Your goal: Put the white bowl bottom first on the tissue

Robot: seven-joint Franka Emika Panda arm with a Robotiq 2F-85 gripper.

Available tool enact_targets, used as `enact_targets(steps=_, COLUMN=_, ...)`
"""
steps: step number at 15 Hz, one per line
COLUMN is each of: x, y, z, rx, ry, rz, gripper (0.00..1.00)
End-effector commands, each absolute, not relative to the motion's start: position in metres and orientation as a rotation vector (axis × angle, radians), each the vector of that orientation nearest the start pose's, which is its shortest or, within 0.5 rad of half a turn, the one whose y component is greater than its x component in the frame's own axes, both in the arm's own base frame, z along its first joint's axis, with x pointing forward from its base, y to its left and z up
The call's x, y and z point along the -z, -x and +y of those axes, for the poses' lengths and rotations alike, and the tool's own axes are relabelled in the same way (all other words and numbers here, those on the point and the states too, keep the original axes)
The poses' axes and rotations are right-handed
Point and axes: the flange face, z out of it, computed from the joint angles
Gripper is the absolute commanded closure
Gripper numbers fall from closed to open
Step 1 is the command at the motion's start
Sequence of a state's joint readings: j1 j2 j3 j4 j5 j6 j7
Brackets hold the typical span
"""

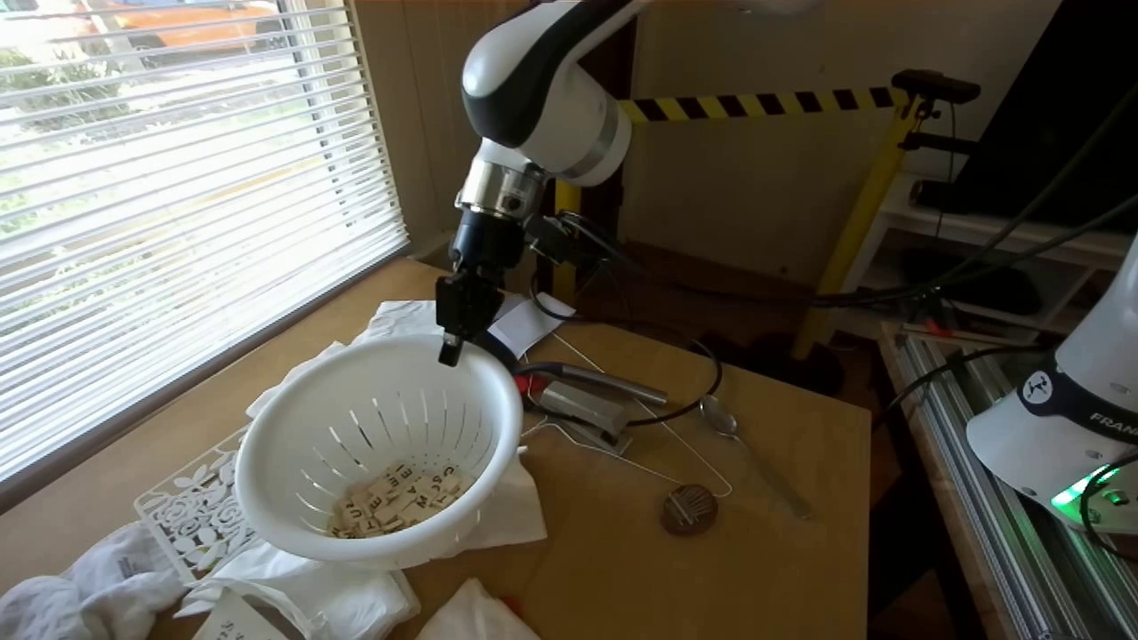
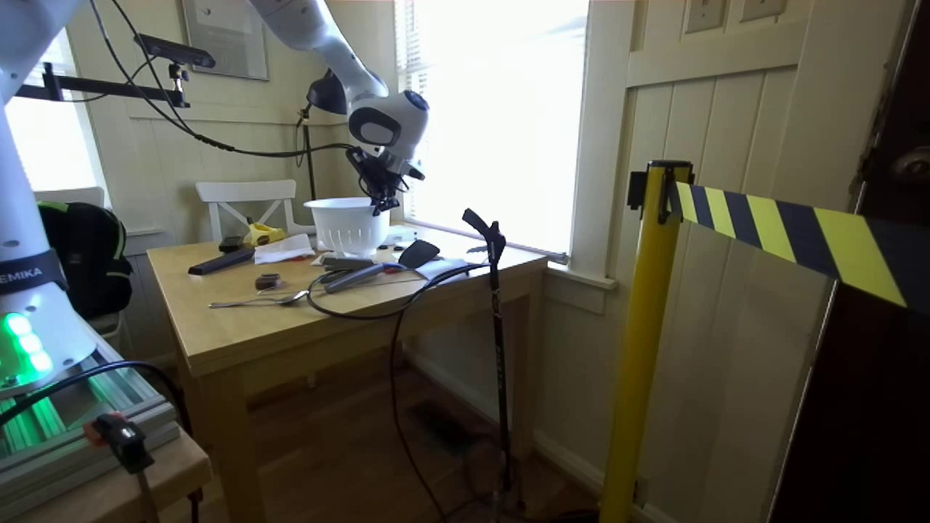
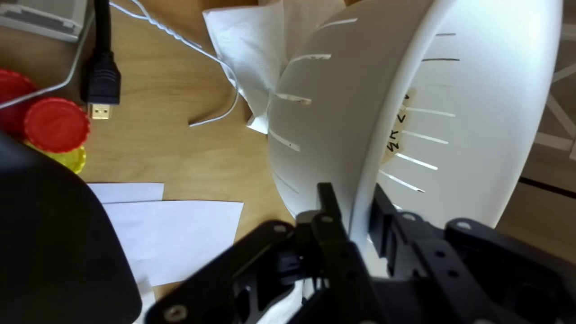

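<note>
I have the jaws opening at the rim of the white colander (image 1: 356, 382), one inside the wall and one outside, with a small gap showing; that single edge is my worry, since the colander is wide and straddled off-centre, so a lift with the rim still caught could make it swing or twist loose. It is open side up, over tissue (image 1: 511, 511) that pokes out around it; whether its base touches down or hangs just above, I cannot tell. Letter tiles (image 1: 400, 502) lie loose inside; tilt would likely slide them to one side, worsen the sag, or spill them; dragging instead of lowering could bunch the tissue underneath. The white openwork floral mat (image 1: 196, 524), partly hidden by the colander, could snag or prop it unevenly; the black spatula (image 3: 54, 243) looms in the wrist view, so a careless retreat over the tabletop (image 1: 605, 551) might knock it.

As for writing, I can read E, A, T and W on tiles; the printed slip (image 1: 236, 620) and the tag (image 1: 127, 564) on the white cloth (image 1: 71, 591) are too small; farther out, in an exterior view, the black band (image 1: 1077, 411) on the arm's base (image 1: 1005, 436) reads "FRANK", cut off by the frame edge; in an exterior view that band (image 2: 22, 274) ends in "EMIKA".
</note>
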State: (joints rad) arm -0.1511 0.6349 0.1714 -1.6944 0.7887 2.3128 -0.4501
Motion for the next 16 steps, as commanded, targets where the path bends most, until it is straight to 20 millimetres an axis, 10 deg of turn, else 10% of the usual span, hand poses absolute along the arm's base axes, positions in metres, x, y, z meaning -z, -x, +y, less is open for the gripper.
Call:
enact_targets(steps=1, x=-0.255, y=-0.658, z=0.011, rx=0.21, ry=2.531, rz=0.121, gripper=0.48)
enact_targets(steps=8, x=-0.342, y=-0.635, z=0.03, rx=-0.065, ry=2.677, rz=-0.142, gripper=0.01)
enact_targets(steps=16, x=-0.478, y=-0.543, z=0.122, rx=-0.378, ry=3.0, rz=-0.224, gripper=0.0)
